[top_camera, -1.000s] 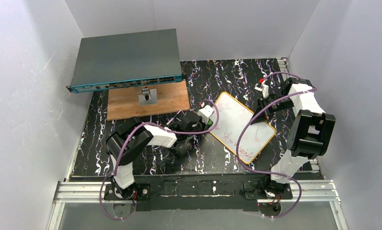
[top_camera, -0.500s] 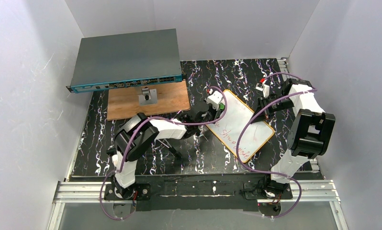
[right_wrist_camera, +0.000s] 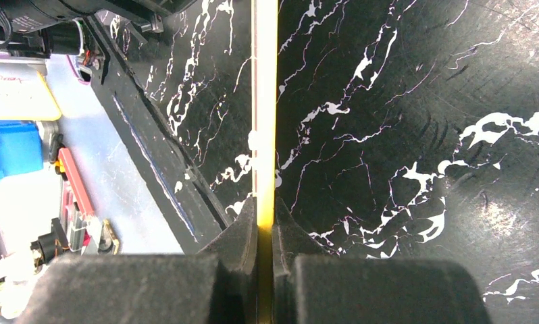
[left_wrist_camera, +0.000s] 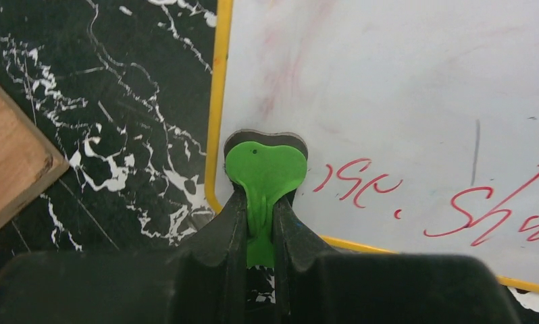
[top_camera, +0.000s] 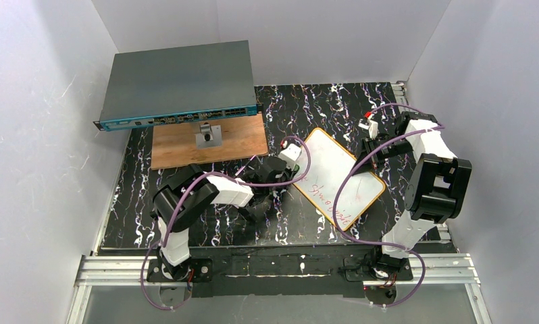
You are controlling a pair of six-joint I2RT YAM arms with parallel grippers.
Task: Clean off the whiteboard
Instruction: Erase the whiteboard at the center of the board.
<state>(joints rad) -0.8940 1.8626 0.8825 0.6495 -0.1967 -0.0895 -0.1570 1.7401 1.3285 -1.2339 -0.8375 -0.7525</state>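
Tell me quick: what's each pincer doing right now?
Left pincer: closed, holding the green eraser.
Right pincer: closed, holding the whiteboard by its edge.

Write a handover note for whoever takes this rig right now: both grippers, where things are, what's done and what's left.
Left gripper: shut on the green eraser, which is pressed on the whiteboard just inside its rim at a corner.
Right gripper: shut on the whiteboard's edge on the right arm's side, steadying it.
Whiteboard: on the black marbled table, between the arms.
Done: the area beyond the eraser shows only faint pink smears.
Left: red writing beside the eraser and along the near edge needs wiping.
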